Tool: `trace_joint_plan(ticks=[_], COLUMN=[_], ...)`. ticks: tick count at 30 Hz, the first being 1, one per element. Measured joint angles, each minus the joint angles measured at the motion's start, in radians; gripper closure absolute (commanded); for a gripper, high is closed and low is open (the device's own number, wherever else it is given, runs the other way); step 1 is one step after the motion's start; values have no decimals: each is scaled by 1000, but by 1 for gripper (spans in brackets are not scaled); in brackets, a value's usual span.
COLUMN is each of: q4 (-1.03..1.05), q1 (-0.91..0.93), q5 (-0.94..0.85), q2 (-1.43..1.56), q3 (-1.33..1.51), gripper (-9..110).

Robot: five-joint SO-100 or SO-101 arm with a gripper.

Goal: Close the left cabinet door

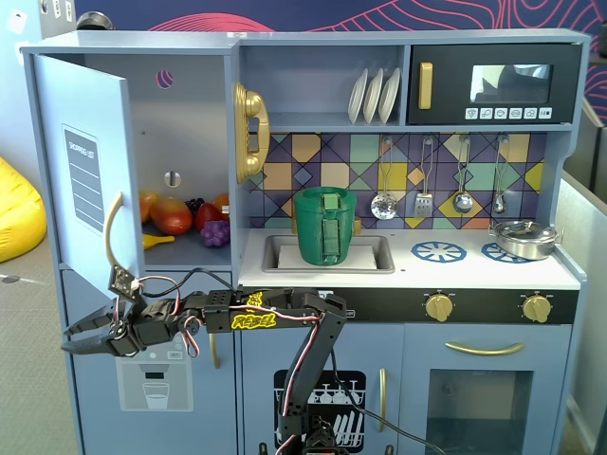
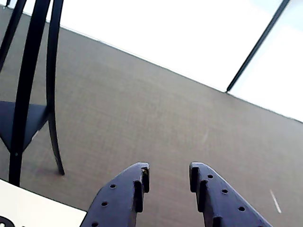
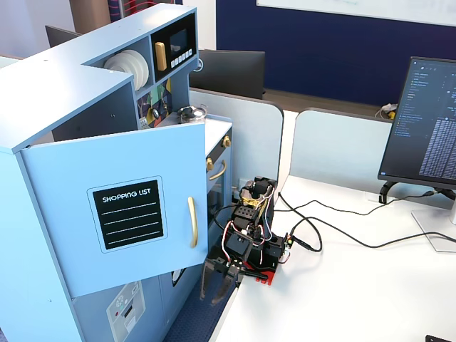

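Left cabinet door (image 1: 83, 166) stands swung wide open, chalkboard label facing outward, gold handle (image 1: 113, 230) at its free edge. Hand (image 1: 81, 335) hangs below the door's bottom corner, fingers (image 2: 124, 194) spread apart, holding nothing, clear of the door. Toy fruit (image 1: 185, 220) sits inside the cabinet.
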Motion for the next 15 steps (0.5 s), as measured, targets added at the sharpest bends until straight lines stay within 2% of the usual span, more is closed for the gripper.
trace_joint_plan(ticks=[6, 15], q4=[0, -41], q1=[137, 466], q5=[-23, -109], q2=[43, 117], q3=[32, 129], gripper=[102, 102])
